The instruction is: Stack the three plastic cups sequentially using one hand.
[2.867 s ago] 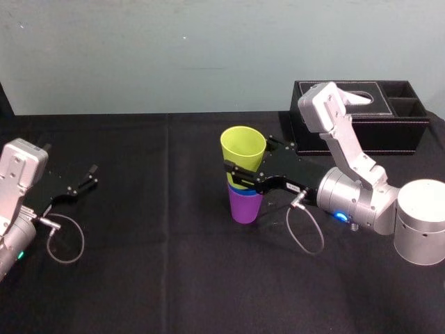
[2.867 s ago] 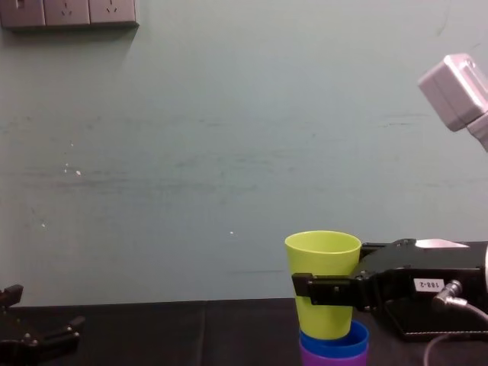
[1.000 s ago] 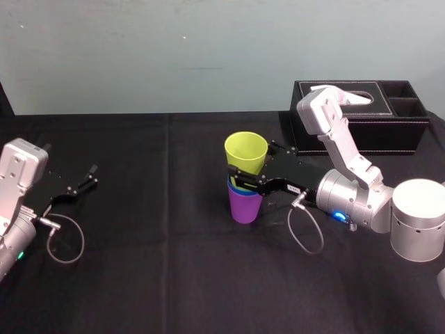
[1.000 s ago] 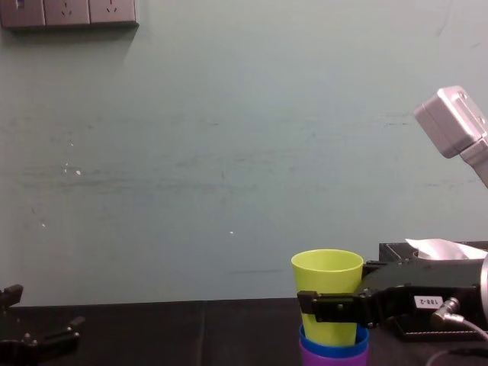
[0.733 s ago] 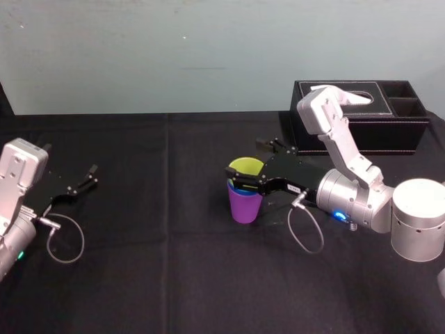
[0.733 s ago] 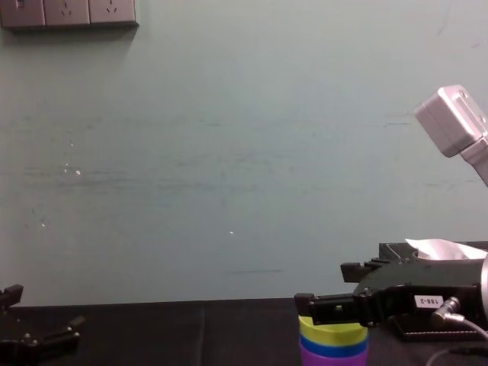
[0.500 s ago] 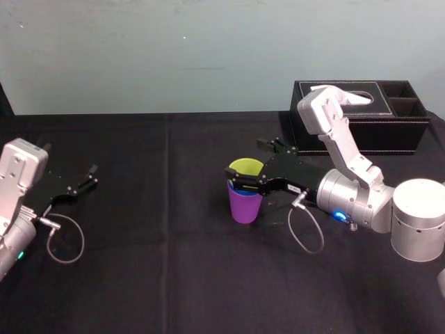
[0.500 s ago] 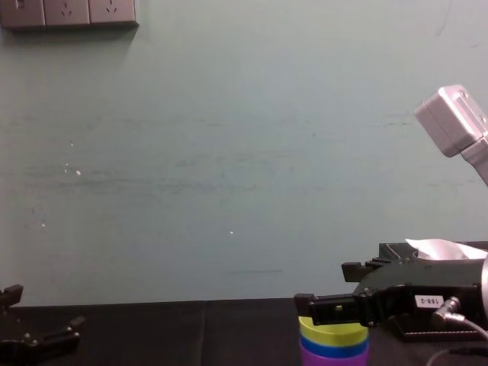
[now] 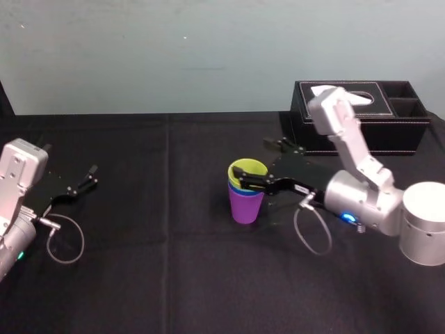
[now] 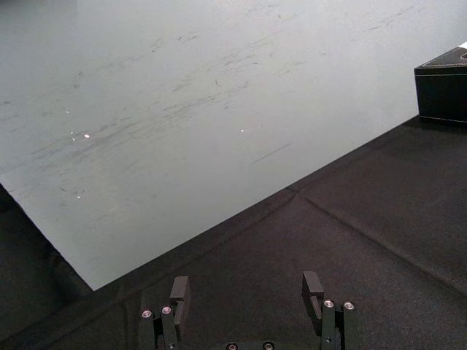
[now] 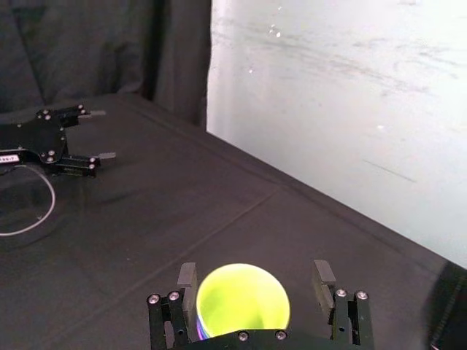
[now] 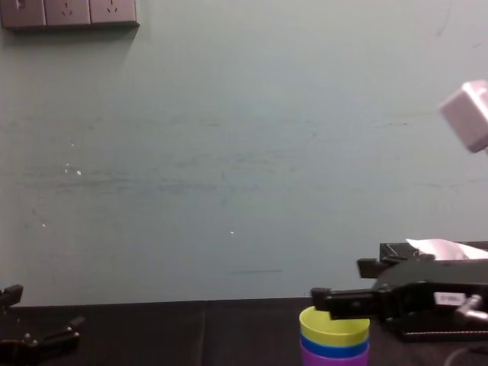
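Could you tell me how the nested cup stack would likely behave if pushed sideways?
The cup stack looks like light, smooth plastic, so it probably slides. Narrow base under wider rim suggests easy tipping. Open right claw flanks its rim; left claw lies far left.

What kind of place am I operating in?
Probably a robot test bench indoors: black cloth-covered table, bare pale green wall with white power sockets, three nested plastic cups by the right hand.

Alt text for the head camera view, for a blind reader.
A yellow-green cup sits nested in a blue cup in a purple cup mid-table, the right claw open around the stack's rim. The left claw, open, is parked at left over the black table; a black tissue box stands behind right.
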Motion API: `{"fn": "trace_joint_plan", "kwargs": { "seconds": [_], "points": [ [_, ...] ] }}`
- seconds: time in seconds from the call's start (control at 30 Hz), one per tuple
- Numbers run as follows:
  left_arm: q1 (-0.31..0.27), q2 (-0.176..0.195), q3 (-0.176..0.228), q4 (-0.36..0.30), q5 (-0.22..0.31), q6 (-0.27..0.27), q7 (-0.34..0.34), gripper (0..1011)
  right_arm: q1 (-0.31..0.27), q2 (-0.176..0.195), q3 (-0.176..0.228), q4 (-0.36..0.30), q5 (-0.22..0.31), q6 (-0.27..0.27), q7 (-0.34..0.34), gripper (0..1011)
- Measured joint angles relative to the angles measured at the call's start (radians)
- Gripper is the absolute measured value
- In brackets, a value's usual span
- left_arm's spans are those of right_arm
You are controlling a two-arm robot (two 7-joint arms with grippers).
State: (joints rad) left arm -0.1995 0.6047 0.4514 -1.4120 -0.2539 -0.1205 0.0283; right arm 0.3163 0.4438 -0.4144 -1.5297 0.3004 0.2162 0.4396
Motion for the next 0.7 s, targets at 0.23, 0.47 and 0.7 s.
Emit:
{"fn": "trace_joint_plan", "kwargs": {
  "seconds": [0.23, 0.47, 0.7],
  "points": [
    [0.000, 0.000, 0.000, 0.000, 0.000, 0.000, 0.000, 1010, -0.079, 0.062, 0.067, -0.053, 0.049, -0.043, 0.002, 1004],
    [0.000, 0.000, 0.000, 0.000, 0.000, 0.000, 0.000, 1010, -0.165, 0.121, 0.140, -0.079, 0.081, -0.089, -0.012, 1003],
    [0.000, 0.000, 0.000, 0.000, 0.000, 0.000, 0.000, 1010, -0.220, 0.145, 0.188, -0.062, 0.104, -0.117, -0.017, 1003]
  ]
}}
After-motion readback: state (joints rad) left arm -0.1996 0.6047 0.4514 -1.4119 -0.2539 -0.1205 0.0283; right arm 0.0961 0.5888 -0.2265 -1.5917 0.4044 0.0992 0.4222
